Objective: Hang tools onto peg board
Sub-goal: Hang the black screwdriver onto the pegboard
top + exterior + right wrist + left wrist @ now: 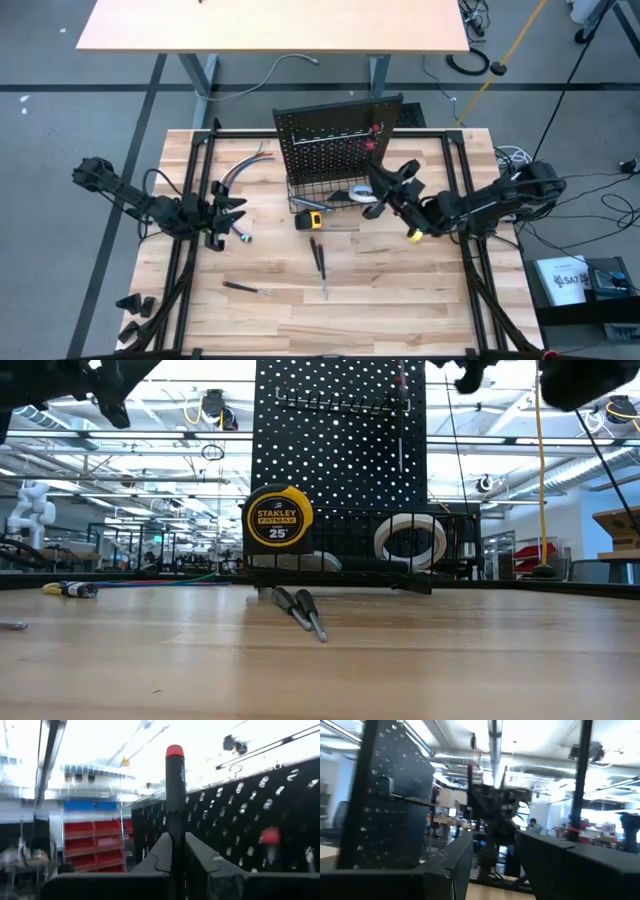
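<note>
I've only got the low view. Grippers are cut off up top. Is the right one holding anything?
Observer: Yes. The right gripper is shut on a screwdriver, red end pointing away from the wrist.
Operator: Where is it relative to the peg board?
Observer: High view puts it in front of the peg board's right side, above the wire basket.
Operator: Left arm?
Observer: The left gripper waits on the left side of the table, beside the coloured cables, holding nothing.
</note>
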You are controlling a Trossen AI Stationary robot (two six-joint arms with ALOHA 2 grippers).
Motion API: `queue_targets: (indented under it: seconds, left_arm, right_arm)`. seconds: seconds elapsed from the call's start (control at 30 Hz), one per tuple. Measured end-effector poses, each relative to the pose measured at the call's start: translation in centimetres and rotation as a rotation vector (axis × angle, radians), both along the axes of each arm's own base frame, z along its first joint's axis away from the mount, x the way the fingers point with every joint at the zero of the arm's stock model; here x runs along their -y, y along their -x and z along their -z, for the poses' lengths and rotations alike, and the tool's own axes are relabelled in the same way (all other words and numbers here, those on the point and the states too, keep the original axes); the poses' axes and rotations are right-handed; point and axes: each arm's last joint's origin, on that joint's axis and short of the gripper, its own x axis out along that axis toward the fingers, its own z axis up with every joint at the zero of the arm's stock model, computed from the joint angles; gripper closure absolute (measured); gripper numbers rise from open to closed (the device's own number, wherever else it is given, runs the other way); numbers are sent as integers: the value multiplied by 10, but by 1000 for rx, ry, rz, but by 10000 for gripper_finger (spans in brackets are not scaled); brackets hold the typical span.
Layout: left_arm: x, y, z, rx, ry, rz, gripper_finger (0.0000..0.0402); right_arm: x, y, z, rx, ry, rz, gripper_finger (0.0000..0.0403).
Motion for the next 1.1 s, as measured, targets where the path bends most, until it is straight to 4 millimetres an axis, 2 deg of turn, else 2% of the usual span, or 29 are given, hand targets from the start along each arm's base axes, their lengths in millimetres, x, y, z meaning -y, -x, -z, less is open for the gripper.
queue_targets:
  seconds: [0.2, 0.47, 0.7, 1.1]
  left_arm:
    - [-14, -5, -3, -11, 31, -162, 245]
    - [-25, -14, -14, -32, -4, -230, 245]
    - [-31, -18, -17, -37, -38, -245, 245]
    - [-32, -21, -12, -91, -58, -232, 245]
  right_arm:
    - [18, -19, 13, -40, 36, 25, 387]
    - [33, -19, 13, -30, 30, 73, 387]
    - [38, -19, 13, -30, 12, 109, 387]
    - [54, -22, 0, 37, -14, 154, 387]
